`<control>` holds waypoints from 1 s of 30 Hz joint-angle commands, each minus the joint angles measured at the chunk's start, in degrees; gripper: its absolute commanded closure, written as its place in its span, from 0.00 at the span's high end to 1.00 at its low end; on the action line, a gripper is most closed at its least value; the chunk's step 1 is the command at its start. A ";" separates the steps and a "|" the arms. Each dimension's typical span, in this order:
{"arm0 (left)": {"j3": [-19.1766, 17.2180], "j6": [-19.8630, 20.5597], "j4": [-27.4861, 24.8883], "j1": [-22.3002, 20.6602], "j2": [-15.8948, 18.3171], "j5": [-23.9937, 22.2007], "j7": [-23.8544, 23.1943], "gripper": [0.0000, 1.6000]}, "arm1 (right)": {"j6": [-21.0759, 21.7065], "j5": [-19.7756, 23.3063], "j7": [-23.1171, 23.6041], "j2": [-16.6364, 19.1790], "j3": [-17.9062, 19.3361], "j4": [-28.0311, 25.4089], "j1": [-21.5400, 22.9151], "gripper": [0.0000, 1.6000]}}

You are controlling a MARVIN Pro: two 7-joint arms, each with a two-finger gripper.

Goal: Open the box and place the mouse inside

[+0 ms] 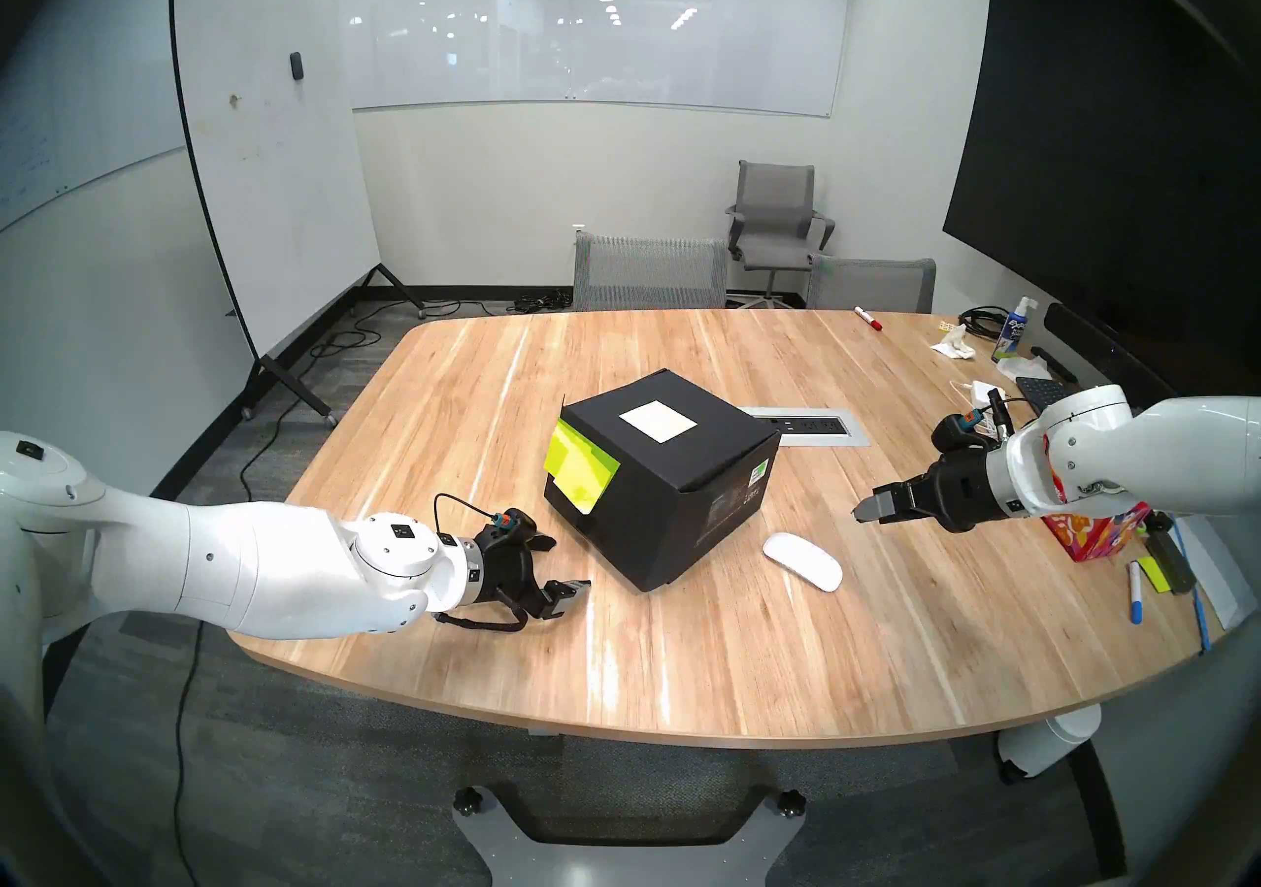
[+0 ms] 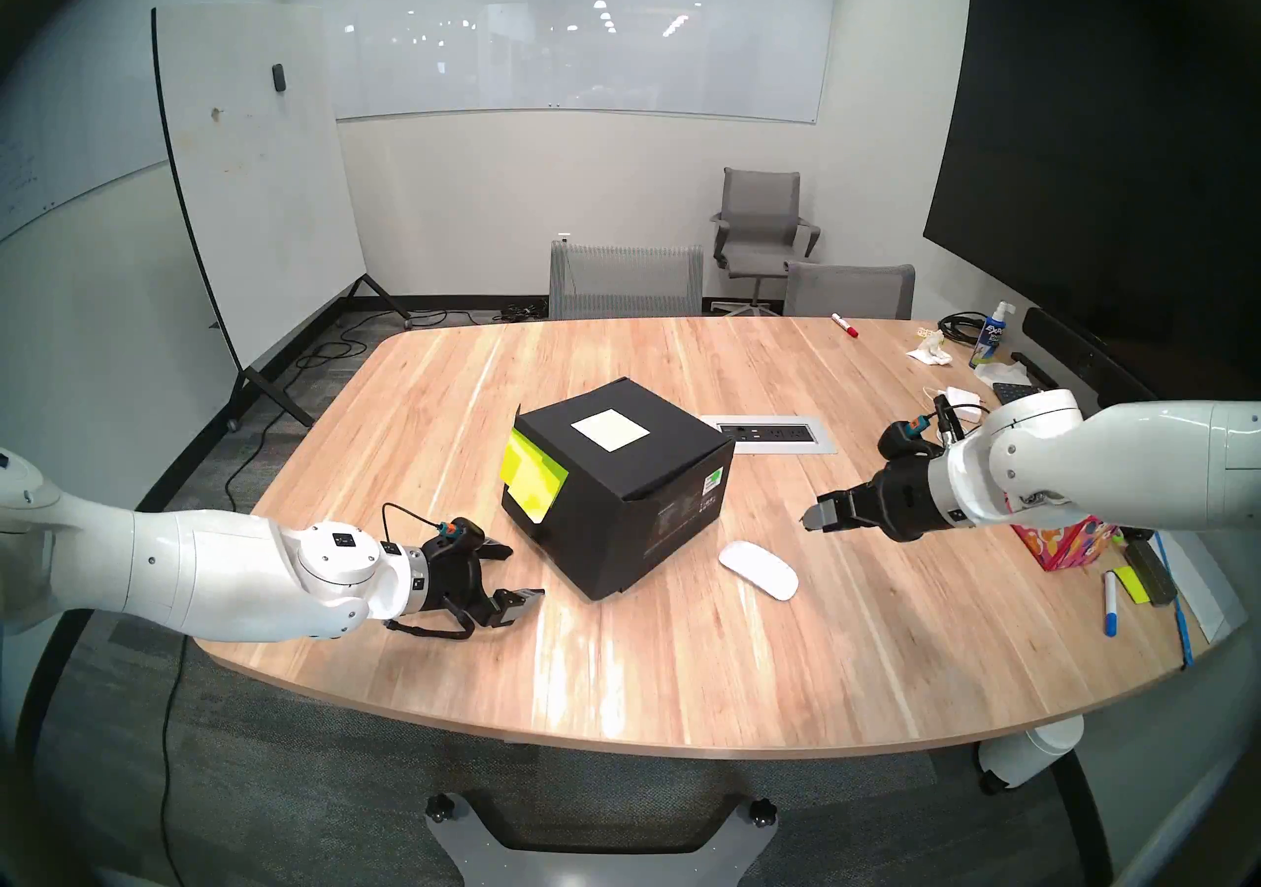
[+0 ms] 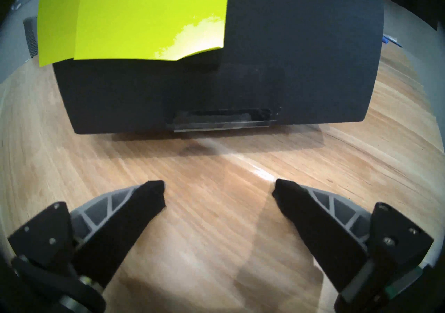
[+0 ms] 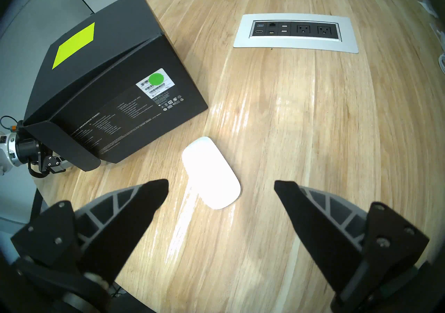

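The black box [image 1: 709, 497] stands mid-table with its lid down, a white label [image 1: 658, 421] on top and yellow-green sticky notes [image 1: 580, 473] on the face toward my left arm. My left gripper [image 1: 563, 565] hovers low over the table just short of that face, open and empty; in the left wrist view the box [image 3: 289, 52] and notes [image 3: 144, 16] fill the top beyond the open left gripper [image 3: 219, 192]. The white mouse [image 1: 802, 561] lies on the table right of the box. My right gripper [image 1: 863, 510] hangs open above and right of the mouse [image 4: 212, 172].
A silver power outlet panel [image 1: 812, 425] is set into the table behind the box. A red floral tissue box [image 1: 1098, 531], a white adapter [image 1: 986, 393], markers and a spray bottle [image 1: 1013, 329] crowd the right edge. Grey chairs [image 1: 648, 271] stand at the far side.
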 commanded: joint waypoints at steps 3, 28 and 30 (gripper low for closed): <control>-0.01 1.75 -0.71 -0.59 -1.01 0.13 0.74 1.00 | -0.03 -0.12 -0.14 -0.05 0.42 -0.15 0.79 1.00; -0.68 1.89 -0.12 0.00 -1.46 0.10 0.96 1.00 | -0.03 -0.12 -0.15 -0.05 0.42 -0.15 0.80 1.00; -0.88 1.98 -0.05 0.04 -1.56 -0.35 0.91 1.00 | -0.03 -0.12 -0.15 -0.05 0.42 -0.15 0.80 1.00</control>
